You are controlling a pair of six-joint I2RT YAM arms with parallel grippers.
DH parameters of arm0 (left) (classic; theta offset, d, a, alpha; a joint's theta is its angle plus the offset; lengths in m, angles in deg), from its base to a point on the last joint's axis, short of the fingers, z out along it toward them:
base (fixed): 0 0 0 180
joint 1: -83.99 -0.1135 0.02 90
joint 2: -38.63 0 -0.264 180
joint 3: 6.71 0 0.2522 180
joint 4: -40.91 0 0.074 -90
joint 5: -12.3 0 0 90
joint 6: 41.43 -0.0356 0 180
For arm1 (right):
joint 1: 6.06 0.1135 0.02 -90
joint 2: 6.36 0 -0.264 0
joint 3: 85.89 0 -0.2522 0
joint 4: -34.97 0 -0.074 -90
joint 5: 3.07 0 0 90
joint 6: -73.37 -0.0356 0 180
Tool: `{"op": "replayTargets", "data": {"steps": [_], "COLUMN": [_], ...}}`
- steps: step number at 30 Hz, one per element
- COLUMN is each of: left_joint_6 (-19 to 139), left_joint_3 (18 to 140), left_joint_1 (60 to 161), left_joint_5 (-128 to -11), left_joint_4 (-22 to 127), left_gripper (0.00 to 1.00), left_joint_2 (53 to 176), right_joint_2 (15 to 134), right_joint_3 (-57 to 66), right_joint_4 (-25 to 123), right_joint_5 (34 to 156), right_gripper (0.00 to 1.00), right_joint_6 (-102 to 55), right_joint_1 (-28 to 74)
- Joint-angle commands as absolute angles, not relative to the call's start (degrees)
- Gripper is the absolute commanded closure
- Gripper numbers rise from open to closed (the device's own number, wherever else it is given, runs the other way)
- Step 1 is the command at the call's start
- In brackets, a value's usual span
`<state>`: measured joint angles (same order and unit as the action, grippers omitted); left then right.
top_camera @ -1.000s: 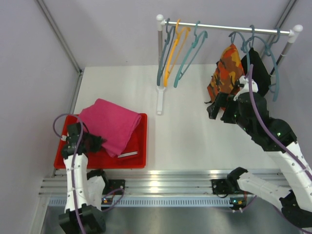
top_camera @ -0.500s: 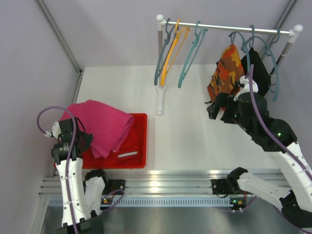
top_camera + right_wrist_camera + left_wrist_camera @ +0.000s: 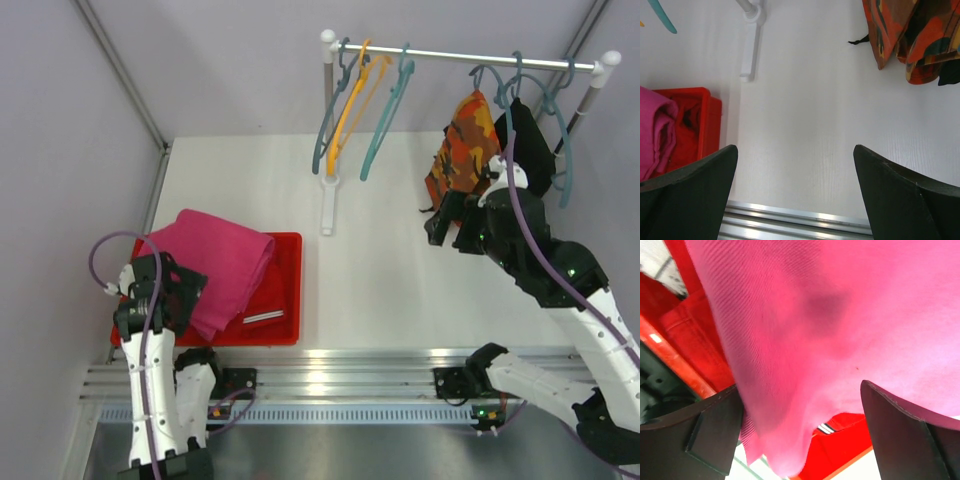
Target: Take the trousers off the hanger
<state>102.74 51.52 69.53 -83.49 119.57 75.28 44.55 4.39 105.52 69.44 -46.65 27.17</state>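
- My left gripper is down at the near left corner of the red tray, fingers spread wide, nothing clenched.
- The magenta pink trousers hang right in the gap between those fingers. The cloth brushes the inner face of the left finger.
- That pink pair lies bunched over the left part of the tray and spills past its back rim.
- Under it I spot the red trousers in the tray, and a striped black-and-white edge peeks out near the front.
- Over to my right gripper: jaws released and wide apart, with only the white table showing between them.
- It hovers just below the orange camouflage trousers, apart from them.
- The camouflage pair is on a teal hanger on the rail.
- The plain black trousers hang just beside it on the right.
- At the rail's left end, a cluster of hangers dangles.
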Motion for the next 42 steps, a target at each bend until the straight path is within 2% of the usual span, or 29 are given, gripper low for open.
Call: {"op": "replayTargets", "data": {"steps": [1,6,13,15,19,24,32,35,42], "left_joint_6": [99.6,93.1,87.8,82.3,75.6,71.3,66.2,64.9,64.8], "left_joint_3": [59.3,70.8,78.5,79.0,79.8,84.2,92.4,92.7,91.9], "left_joint_1": [69.8,69.8,69.8,70.6,71.9,72.1,74.2,75.5,76.7], "left_joint_5": [-86.1,-93.5,-96.3,-92.1,-72.8,-65.2,-60.7,-56.5,-52.8], "left_joint_4": [122.1,124.5,125.1,120.2,111.7,106.9,104.2,101.8,98.3], "left_gripper": [0.02,0.02,0.02,0.03,0.07,0.08,0.06,0.04,0.02], "left_joint_2": [76.9,77.8,77.0,77.3,82.7,89.6,98.8,100.7,103.4], "right_joint_2": [45.9,47.8,52.4,54.8,59.3,63.8,66.6,67.2,68.7], "right_joint_3": [-0.1,-6.1,-16.1,-20.0,-27.2,-32.7,-29.8,-26.6,-18.5], "right_joint_4": [106.0,107.4,110.0,110.9,111.7,107.7,96.6,92.2,85.3], "right_joint_5": [68.7,65.8,60.6,57.7,57.3,64.8,69.3,75.9,80.0], "right_gripper": [0.00,0.00,0.00,0.00,0.00,0.00,0.00,0.00,0.00], "right_joint_6": [-45.4,-43.6,-40.3,-39.3,-36.1,-33.0,-26.1,-24.5,-25.0], "right_joint_1": [27.2,27.2,27.0,25.9,21.2,11.2,4.5,1.5,-2.8]}}
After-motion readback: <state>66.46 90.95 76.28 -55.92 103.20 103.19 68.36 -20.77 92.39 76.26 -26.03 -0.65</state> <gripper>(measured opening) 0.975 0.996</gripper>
